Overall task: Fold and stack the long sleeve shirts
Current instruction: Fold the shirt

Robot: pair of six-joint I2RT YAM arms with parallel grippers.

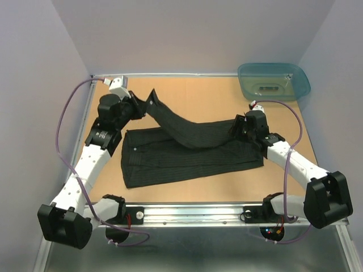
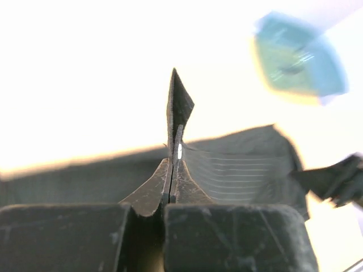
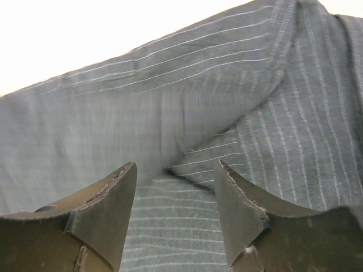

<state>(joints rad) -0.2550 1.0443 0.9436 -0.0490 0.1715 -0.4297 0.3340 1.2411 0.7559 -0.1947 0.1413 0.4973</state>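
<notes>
**Black shirt [image 1: 187, 158] on the table [image 1: 198, 93], one sleeve [image 1: 176, 124] lifted**

One pinstriped shirt is counted, laid across the middle of the table with its body spread flat. One sleeve is raised from it toward the far left corner. The sleeve's end is pinched in the left claw [image 2: 172, 192], whose jaws are pressed together on the cloth. The right claw [image 3: 176, 167] is held low over the shirt's right end with its jaws apart. A ridge of striped cloth is seen between them, though whether it is touched cannot be told. One teal tub [image 1: 274, 81] is set at the far right corner, well apart from the shirt.
</notes>
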